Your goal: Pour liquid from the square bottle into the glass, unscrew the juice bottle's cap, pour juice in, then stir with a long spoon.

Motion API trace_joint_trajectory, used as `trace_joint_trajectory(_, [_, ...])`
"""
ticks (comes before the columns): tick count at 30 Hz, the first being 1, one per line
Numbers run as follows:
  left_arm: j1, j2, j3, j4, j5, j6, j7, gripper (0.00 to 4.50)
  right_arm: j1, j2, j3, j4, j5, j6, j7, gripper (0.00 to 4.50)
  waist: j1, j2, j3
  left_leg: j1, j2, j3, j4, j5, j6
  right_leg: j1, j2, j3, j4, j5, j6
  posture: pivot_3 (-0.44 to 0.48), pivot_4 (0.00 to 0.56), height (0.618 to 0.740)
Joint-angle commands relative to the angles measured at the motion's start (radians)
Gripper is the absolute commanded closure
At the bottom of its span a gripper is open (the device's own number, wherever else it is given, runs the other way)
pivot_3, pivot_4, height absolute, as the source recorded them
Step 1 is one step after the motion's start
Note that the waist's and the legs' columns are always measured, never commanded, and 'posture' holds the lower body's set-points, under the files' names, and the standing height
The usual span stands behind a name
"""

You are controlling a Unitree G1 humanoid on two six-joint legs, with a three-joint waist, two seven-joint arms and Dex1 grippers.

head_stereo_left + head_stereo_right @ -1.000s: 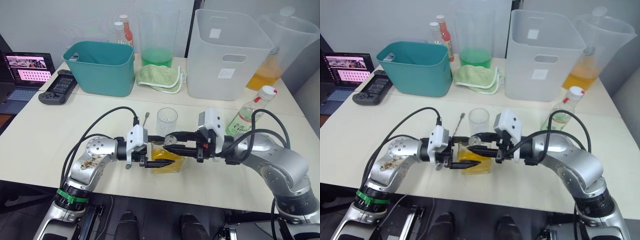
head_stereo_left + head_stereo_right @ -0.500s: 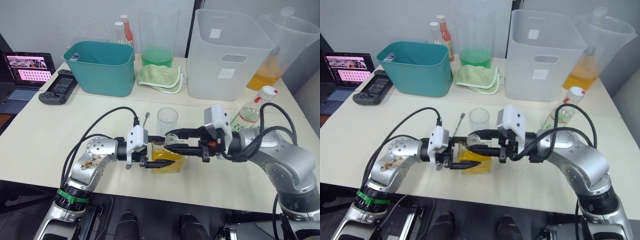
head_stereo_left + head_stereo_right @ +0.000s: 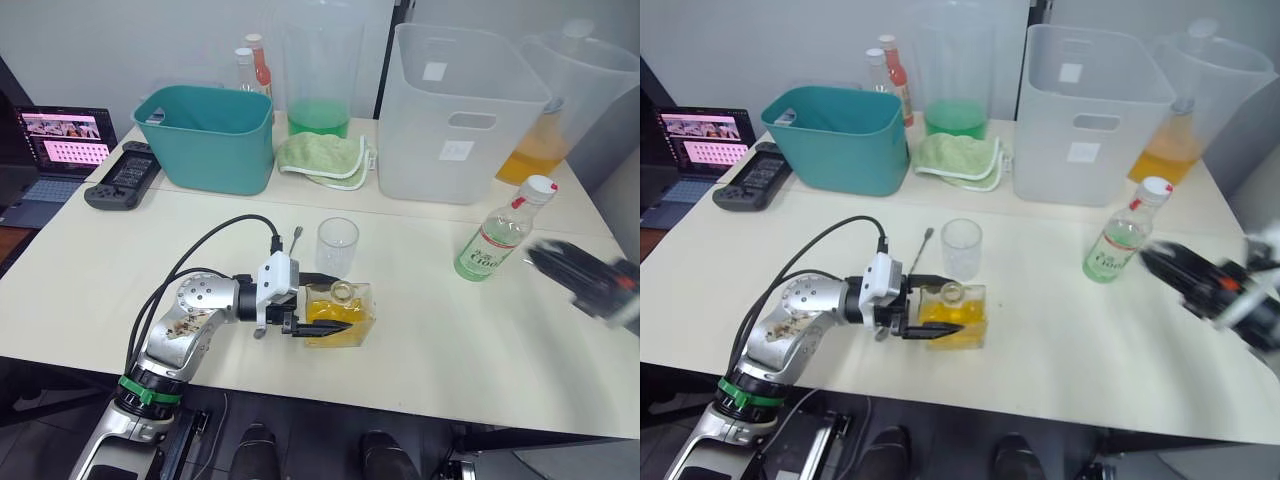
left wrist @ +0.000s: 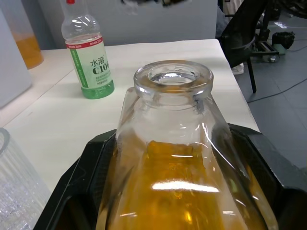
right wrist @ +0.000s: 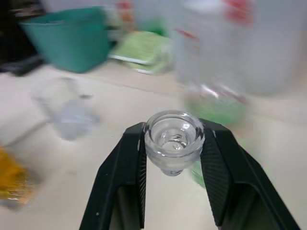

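Note:
The square bottle point(image 3: 340, 312) stands on the table's near middle, its neck point(image 4: 172, 76) open and yellow-orange liquid inside. My left gripper point(image 3: 335, 304) is shut on its body, one black finger point(image 4: 81, 177) on each side. The glass point(image 3: 337, 245) stands empty just behind it. The long spoon point(image 3: 293, 238) lies left of the glass, partly behind my left gripper. To the right stands the juice bottle point(image 3: 495, 238) with its cap point(image 3: 539, 186) on. My right gripper point(image 3: 545, 260) is blurred at the far right, beyond the juice bottle, shut on the clear stopper point(image 5: 173, 139).
Along the back stand a teal bin point(image 3: 205, 135), a green cloth point(image 3: 322, 158), a pitcher of green liquid point(image 3: 320, 70), a white bin point(image 3: 465, 110) and a pitcher of orange liquid point(image 3: 560, 100). White-capped bottles point(image 3: 255, 65), a laptop point(image 3: 55, 140) and a controller point(image 3: 125, 175) sit at the left.
My right gripper has pulled the stopper off the square bottle and swung far to the right, past the juice bottle. The left gripper keeps holding the bottle in place.

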Motion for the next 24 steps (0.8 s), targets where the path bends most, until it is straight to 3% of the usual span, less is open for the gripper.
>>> trace_joint_trajectory(1, [0.0,-0.012,-0.004,-0.013,-0.003,-0.009,0.009,1.71,-0.03,0.039,0.004,0.105,-0.132,-0.192,-0.08,3.42,-0.013,0.003,-0.002,0.0,0.0,0.0,0.0,0.0,0.0,0.0,0.0,0.0,0.0,0.0,0.0,0.0,0.15,0.733])
trace_joint_trajectory(9, [0.006,-0.002,0.007,-0.027,-0.002,-0.002,0.018,1.71,-0.131,0.151,0.109,0.326,-0.321,-0.381,-0.285,3.42,-0.023,0.006,-0.002,0.0,-0.001,0.0,0.0,0.001,0.0,0.001,0.0,0.0,0.001,0.0,0.001,0.0,0.15,0.733])
trace_joint_trajectory(19, [0.013,-0.002,0.014,-0.04,-0.001,0.009,0.048,1.71,-0.164,0.199,0.143,0.438,-0.34,-0.452,-0.324,3.42,-0.021,0.006,-0.001,0.0,-0.001,-0.001,-0.001,0.001,0.0,0.001,0.0,0.0,0.0,0.0,0.001,0.0,0.15,0.733])
trace_joint_trajectory(21, [0.01,-0.004,0.016,-0.037,-0.001,0.008,0.051,1.71,-0.156,0.192,0.14,0.426,-0.328,-0.446,-0.311,2.37,-0.021,0.006,-0.001,0.0,-0.001,-0.001,-0.001,0.001,0.0,0.001,0.0,0.0,0.0,0.0,0.001,0.0,0.15,0.733])
trace_joint_trajectory(24, [0.006,-0.006,0.017,-0.034,-0.004,0.008,0.051,1.71,-0.145,0.179,0.136,0.392,-0.31,-0.436,-0.293,1.34,-0.022,0.006,-0.001,0.0,-0.001,-0.001,-0.001,0.001,0.0,0.001,0.0,0.0,0.0,0.0,0.001,0.0,0.15,0.733])
